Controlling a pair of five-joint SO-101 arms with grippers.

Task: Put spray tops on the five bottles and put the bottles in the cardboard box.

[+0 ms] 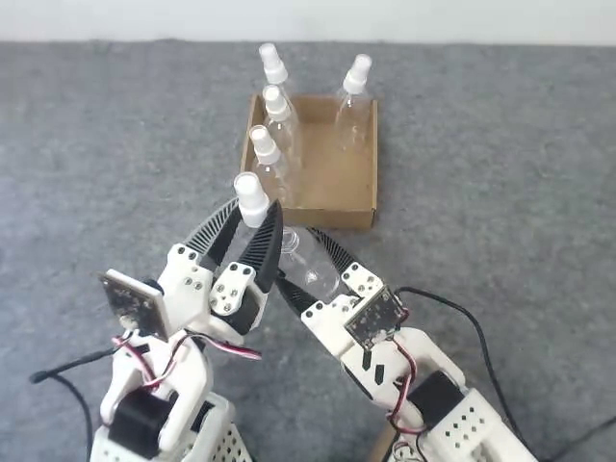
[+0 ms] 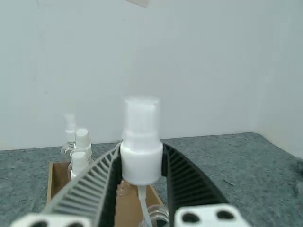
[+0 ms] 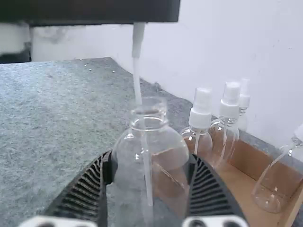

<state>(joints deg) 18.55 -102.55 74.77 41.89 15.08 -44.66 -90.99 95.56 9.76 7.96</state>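
Your last open bottle (image 3: 149,156) is held upright in the air above the middle of the tabletop (image 1: 500,173), on the near-edge side of the cardboard box (image 1: 313,217). The right end effector (image 3: 150,163) is clenched round its belly. The bottle is clear, thin plastic with round shoulders and a short open neck.

Straight above that neck hangs the white spray top (image 2: 140,142), grasped at its collar by the left end effector (image 2: 140,152). This is the relation your next move turns on. The top's dip tube (image 3: 138,71) runs down through the mouth into the bottle, while the collar sits above the rim with a gap showing. Both long axes are vertical and nearly in line, though the tube hugs one side of the neck. The left arm is the one to bring straight down, I'd judge, with a small sideways correction first so the collar meets the rim squarely.

The black ribbed fingers (image 3: 83,194) look compliant, and the bottle wall looks slick and easily squeezed, so it may turn or buckle under pressure.

Toward the far edge, the shallow brown box holds four capped bottles (image 1: 354,106), three in a row along one wall. The tabletop is grey and felt-like.
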